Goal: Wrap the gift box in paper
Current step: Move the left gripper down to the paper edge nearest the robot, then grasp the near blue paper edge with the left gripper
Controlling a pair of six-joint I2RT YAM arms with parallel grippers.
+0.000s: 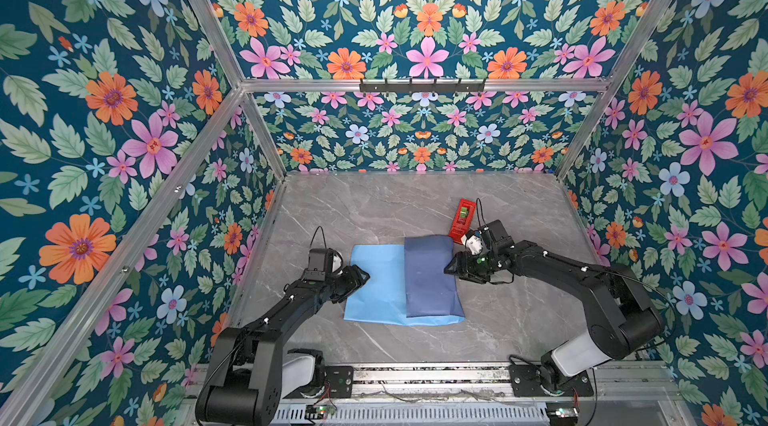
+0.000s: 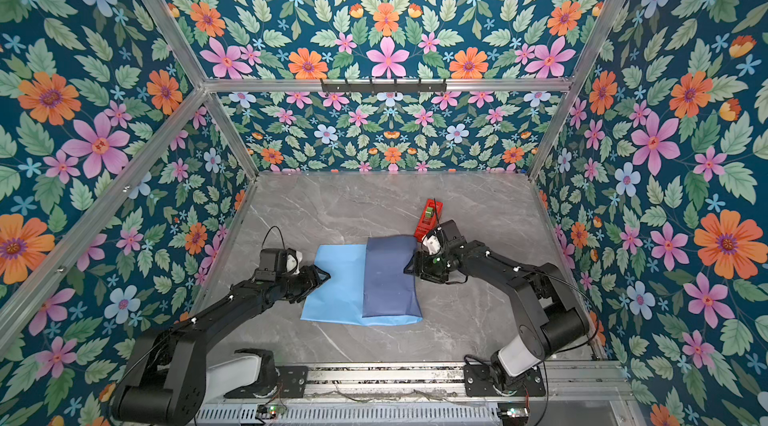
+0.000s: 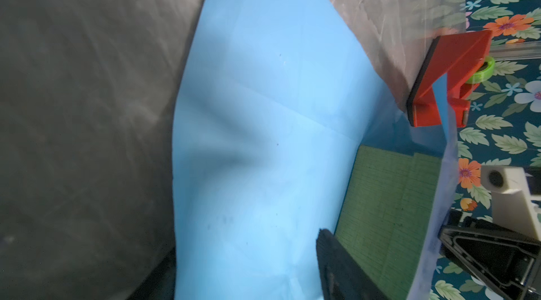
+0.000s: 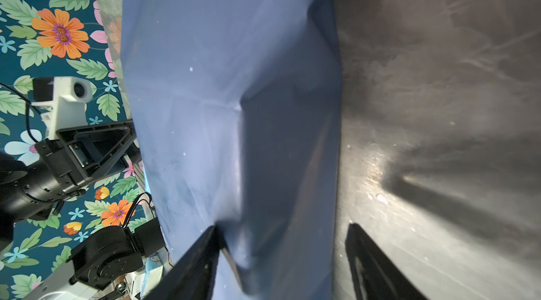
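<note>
Grey marble table [image 1: 374, 203]: paper [image 1: 428, 278] folded slate-blue over the green gift box [image 3: 389, 196]; right fingers [image 4: 202, 263] wide, left fingers [image 3: 339, 266] unclear.

Red tape dispenser [image 1: 462, 219] on marble table [image 1: 365, 208]

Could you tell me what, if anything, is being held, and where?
The right end effector straddles the paper at its dark folded edge; whether it grips cannot be told. The left end effector: likewise unclear.
</note>
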